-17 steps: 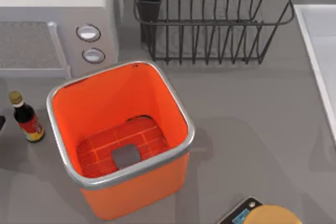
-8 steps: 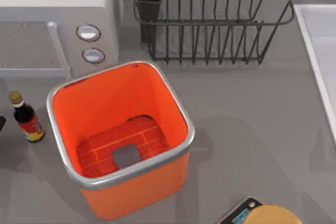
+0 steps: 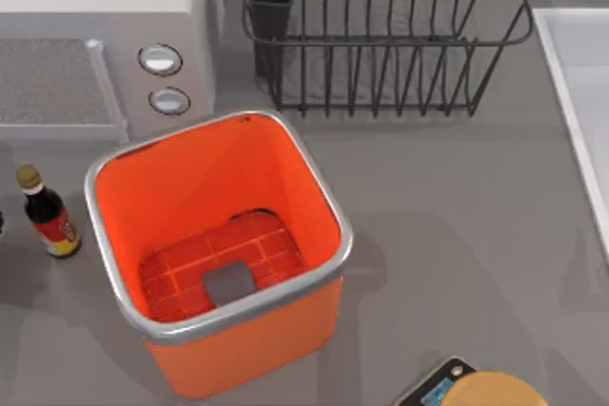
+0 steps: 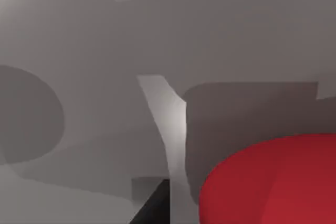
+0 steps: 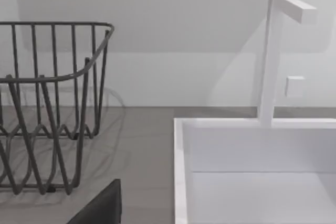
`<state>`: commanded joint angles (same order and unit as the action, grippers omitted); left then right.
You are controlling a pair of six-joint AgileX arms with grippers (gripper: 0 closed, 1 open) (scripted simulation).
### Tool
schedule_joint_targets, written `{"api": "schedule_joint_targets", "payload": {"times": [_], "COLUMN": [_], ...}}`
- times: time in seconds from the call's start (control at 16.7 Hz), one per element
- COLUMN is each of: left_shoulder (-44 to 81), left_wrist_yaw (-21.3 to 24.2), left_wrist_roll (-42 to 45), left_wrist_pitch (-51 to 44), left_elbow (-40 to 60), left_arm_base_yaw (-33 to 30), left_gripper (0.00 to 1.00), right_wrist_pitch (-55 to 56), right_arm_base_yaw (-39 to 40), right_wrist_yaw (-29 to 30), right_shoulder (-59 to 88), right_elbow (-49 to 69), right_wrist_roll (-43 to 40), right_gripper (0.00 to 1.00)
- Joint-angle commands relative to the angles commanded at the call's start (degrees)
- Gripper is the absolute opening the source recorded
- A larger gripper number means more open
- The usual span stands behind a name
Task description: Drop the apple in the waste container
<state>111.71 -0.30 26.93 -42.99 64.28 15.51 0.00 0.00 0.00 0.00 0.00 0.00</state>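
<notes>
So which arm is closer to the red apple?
Left. The apple sits big and close in the left wrist view, right by that arm. The right wrist view faces the wire rack and the white sink, away from it.

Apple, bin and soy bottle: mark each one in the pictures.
apple (image 4: 273,182), left wrist view, on its red skin.
bin (image 3: 335,254), top view, on its metal rim.
soy bottle (image 3: 49,221), top view, on its dark body.
</notes>
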Motion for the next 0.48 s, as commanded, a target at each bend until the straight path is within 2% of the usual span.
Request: {"api": "schedule_joint_targets", "payload": {"times": [0.18, 0.48], "left_shoulder": [0.0, 0.0], "left_wrist_yaw": [0.0, 0.0], "left_wrist_roll": [0.0, 0.0], "left_wrist_pitch": [0.0, 0.0], "left_elbow": [0.0, 0.0], "left_arm_base_yaw": [0.0, 0.0], "left_gripper": [0.02, 0.0], "right_wrist_pitch": [0.0, 0.0], "right_arm_base_yaw": [0.0, 0.0], "right_wrist_yaw": [0.0, 0.0], "right_shoulder": [0.0, 0.0], "right_elbow": [0.0, 0.0], "right_wrist_roll": [0.0, 0.0], "right_gripper": [1.0, 1.0]}}
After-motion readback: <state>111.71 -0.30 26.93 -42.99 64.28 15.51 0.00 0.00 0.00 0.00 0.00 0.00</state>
